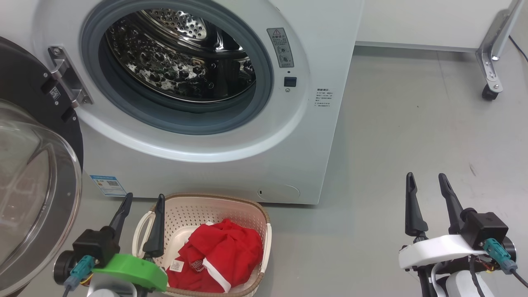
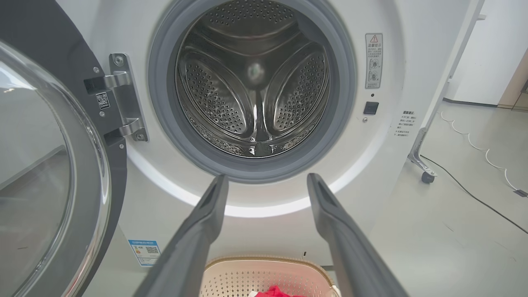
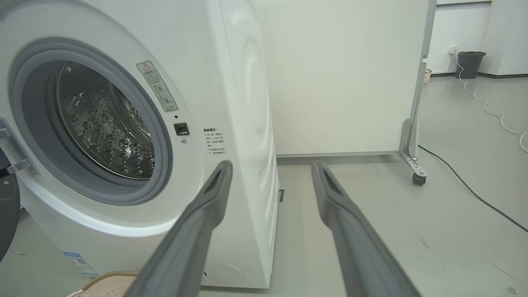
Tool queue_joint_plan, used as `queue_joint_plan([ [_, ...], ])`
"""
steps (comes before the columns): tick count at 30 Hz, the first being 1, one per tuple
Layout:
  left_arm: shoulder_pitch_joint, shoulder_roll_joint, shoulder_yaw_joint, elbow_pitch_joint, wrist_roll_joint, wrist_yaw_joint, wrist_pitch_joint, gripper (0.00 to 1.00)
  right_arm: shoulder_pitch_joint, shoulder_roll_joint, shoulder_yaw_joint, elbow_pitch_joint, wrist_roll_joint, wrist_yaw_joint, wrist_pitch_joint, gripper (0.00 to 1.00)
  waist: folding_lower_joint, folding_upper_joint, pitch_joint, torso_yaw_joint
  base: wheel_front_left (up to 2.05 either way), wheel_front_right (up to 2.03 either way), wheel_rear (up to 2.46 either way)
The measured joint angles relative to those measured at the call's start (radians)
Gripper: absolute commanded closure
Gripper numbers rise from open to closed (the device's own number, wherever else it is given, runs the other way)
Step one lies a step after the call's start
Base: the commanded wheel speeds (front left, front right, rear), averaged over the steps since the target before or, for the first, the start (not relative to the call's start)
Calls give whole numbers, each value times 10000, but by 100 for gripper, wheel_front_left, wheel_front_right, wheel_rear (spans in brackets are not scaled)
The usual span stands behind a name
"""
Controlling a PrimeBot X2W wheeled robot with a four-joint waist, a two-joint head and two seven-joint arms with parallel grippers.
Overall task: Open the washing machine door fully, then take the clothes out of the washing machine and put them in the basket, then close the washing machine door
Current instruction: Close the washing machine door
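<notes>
**Grey floor [image 1: 412, 123]: unloading done, closure pending**

On it stood the washing machine [image 1: 288, 144], drum [image 1: 177, 62] bare, and the basket [image 1: 247, 206] just before its lower front edge, with the clothes [image 1: 225, 249], red with white trim, heaped inside. The washing machine door [image 1: 37, 177], glossy black around a bulging clear bowl, hung wide on its left hinge [image 1: 68, 78]. Judged rigid, heavy and slick, it would best be pushed at its outer edge far from the hinge, not the glass. Left gripper [image 1: 144, 197], by the basket's left rim, and right gripper [image 1: 425, 176], over floor, showed jaws spread wide, empty.
</notes>
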Motion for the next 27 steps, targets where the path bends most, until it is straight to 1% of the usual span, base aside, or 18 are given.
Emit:
queue_joint_plan([
  [13, 3, -2, -23, -6, 35, 0, 0, 0, 17, 40, 2, 40, 0, 6, 0, 0, 0, 0, -18, -15, -61, 61, 0],
  [27, 3, -2, -4, -102, 63, 0, 0, 0, 18, 50, -17, 50, 0, 8, 0, 0, 0, 0, 32, 4, -117, 117, 0],
])
